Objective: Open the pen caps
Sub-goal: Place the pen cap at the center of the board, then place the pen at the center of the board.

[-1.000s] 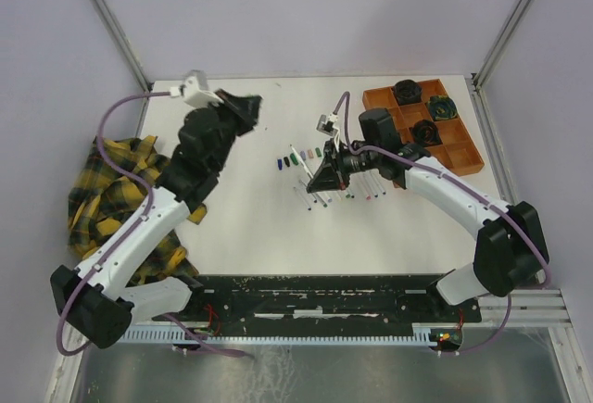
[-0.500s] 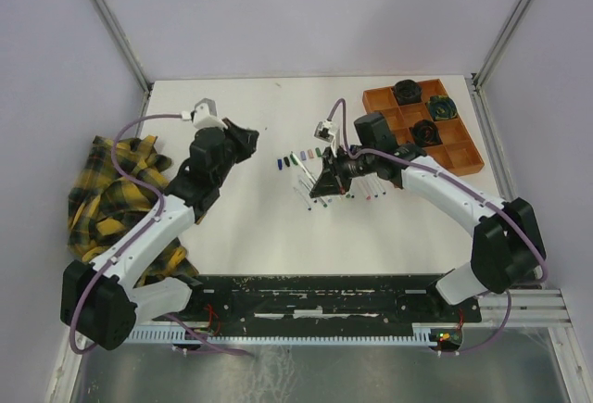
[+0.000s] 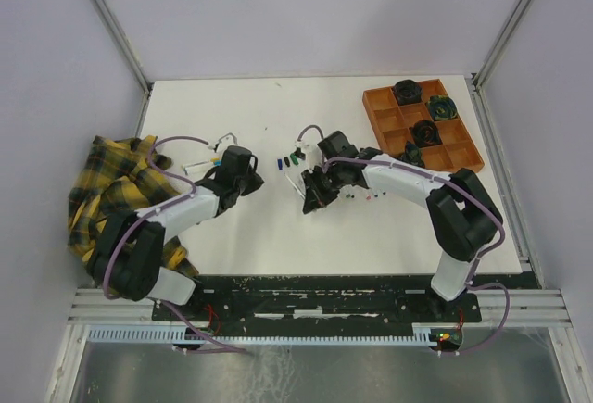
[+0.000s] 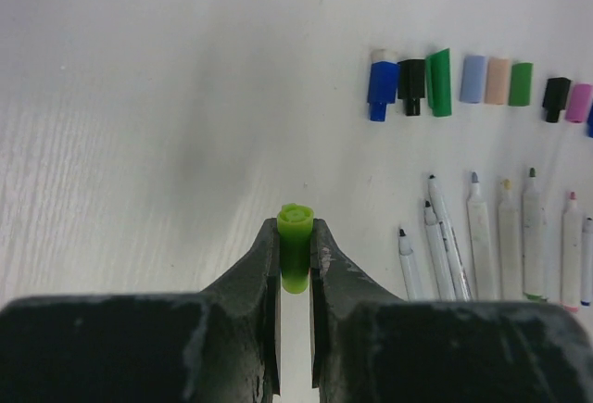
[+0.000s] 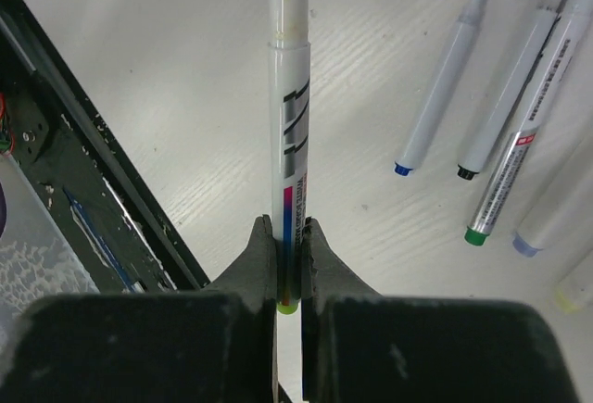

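Over the bench (image 3: 278,236), the top view puts your left gripper (image 3: 250,179) low at about eight o'clock of the row of pen caps (image 3: 295,156). Your right gripper (image 3: 311,197) is at about five o'clock of that row. Both sets of jaws are too small here to read.

From the left wrist, your left gripper (image 4: 296,241) is pinched shut on a single light-green cap (image 4: 296,220), held across its wall over bare bench. The other caps lie in a line at one to two o'clock, and the uncapped pens (image 4: 480,227) are at three o'clock.

From the right wrist, your right gripper (image 5: 288,269) is clamped on a white pen (image 5: 288,134) near its green tail. The barrel runs to twelve o'clock, and its tip is out of frame.

Treat these caps as very light, stiff, smooth plastic. They will likely squirt out of a skewed pinch and roll once set down. Take each one squarely across the middle of its wall, with the barrel held close behind it.
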You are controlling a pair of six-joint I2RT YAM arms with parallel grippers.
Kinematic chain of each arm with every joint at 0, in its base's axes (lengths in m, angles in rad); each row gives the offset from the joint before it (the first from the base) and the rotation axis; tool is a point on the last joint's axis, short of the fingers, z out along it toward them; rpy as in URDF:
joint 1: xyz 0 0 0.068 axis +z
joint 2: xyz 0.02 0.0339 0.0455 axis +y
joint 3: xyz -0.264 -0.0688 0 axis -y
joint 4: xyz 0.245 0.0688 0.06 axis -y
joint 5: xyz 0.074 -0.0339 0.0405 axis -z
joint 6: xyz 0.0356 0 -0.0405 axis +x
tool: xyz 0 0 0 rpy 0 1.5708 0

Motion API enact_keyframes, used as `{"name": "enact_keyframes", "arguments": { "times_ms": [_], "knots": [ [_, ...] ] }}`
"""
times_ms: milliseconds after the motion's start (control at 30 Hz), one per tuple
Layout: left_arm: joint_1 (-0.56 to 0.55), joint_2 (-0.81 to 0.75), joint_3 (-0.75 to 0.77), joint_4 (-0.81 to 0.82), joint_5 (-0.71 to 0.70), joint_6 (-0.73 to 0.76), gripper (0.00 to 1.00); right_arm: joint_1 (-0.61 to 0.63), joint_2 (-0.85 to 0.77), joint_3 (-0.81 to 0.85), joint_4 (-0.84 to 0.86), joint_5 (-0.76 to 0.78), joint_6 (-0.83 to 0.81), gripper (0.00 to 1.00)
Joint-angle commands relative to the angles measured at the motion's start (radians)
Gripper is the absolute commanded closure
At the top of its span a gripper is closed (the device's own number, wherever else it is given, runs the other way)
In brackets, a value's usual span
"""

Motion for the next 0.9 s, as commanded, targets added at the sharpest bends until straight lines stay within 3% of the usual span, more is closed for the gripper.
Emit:
{"name": "enact_keyframes", "arguments": {
  "times_ms": [0,400,867],
  "knots": [
    [0.004,0.111,0.107,0.005,-0.015,-0.027,0.97,0.024,0.038,0.034,0.031,0.063,0.158,0.99],
    [0.032,0.322,0.246,-0.026,-0.035,-0.019,0.97,0.127,0.137,0.073,0.032,0.282,0.273,0.93],
    [0.069,0.411,0.304,-0.031,0.016,-0.013,0.8,0.137,0.191,0.113,0.009,0.371,0.285,0.85]
  ]
}}
